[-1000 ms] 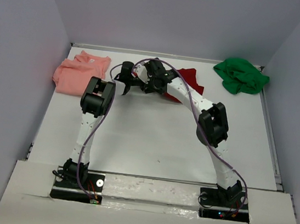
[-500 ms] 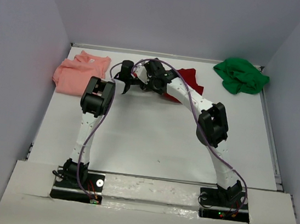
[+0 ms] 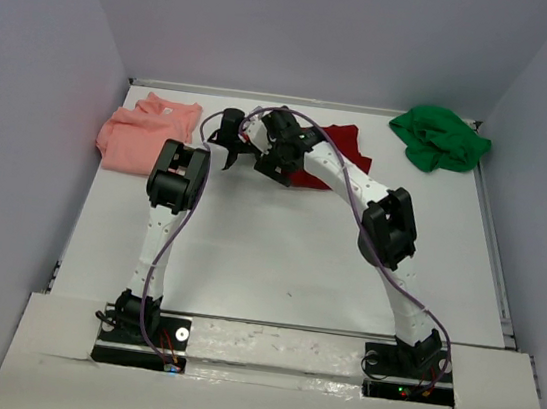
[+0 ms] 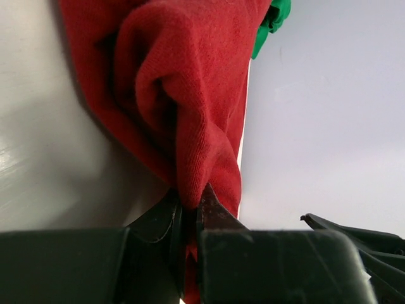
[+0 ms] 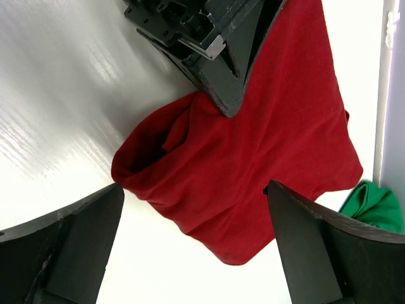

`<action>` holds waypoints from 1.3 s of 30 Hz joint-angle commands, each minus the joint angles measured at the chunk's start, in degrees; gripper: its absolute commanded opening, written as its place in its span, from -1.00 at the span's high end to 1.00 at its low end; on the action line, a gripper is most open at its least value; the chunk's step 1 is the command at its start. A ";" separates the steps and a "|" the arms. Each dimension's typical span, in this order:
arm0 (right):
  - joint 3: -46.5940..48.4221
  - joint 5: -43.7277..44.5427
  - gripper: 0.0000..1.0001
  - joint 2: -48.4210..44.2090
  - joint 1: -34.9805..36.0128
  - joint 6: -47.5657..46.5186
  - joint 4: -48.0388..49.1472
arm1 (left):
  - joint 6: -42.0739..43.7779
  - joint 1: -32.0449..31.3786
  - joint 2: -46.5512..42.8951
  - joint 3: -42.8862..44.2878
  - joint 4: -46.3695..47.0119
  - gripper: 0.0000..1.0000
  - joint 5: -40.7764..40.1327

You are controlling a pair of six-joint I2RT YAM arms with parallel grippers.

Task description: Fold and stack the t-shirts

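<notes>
The dark red t-shirt (image 3: 345, 145) lies bunched at the back middle of the table. My left gripper (image 4: 190, 206) is shut on a raised fold of this red shirt (image 4: 183, 95). In the top view the left gripper (image 3: 244, 150) sits at the shirt's left edge, right beside my right gripper (image 3: 277, 161). The right gripper (image 5: 193, 218) hangs open over the red shirt (image 5: 266, 152), its fingers spread wide with nothing between them. The salmon pink t-shirt (image 3: 148, 134) lies at the back left. The bright green t-shirt (image 3: 439, 138) is crumpled in the back right corner.
Grey walls close in the table at the back and on both sides. The two arms cross close together over the back middle. A purple cable loops above the right arm (image 3: 387, 225).
My right gripper has opened wide and let go of the red shirt. The left gripper has shut on the fold. Both arms have barely shifted.
</notes>
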 commanded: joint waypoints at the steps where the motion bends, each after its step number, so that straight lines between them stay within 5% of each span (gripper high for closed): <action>1: 1.72 -1.37 -0.99 -5.19 0.51 1.22 -0.57 | 0.82 -0.08 -0.81 1.78 0.49 1.00 0.46; 7: 4.37 0.02 -0.99 -7.03 -1.85 3.16 0.83 | 4.15 -0.08 -2.38 2.74 -3.80 1.00 0.02; 13: -0.90 4.69 -0.99 -11.24 -8.09 1.49 3.65 | 18.10 0.18 -6.85 7.49 -20.85 1.00 -5.69; 26: -26.12 4.69 -0.99 -28.12 -20.67 -0.53 11.91 | 40.44 4.83 -22.06 4.15 -39.14 1.00 -17.64; 32: -34.55 3.20 -0.99 -36.12 -24.71 0.25 13.41 | 54.25 8.08 -21.38 11.00 -57.31 1.00 -23.27; 39: -40.45 3.20 -0.99 -45.09 -28.31 -0.71 13.32 | 58.04 13.36 -22.86 2.58 -59.19 1.00 -23.71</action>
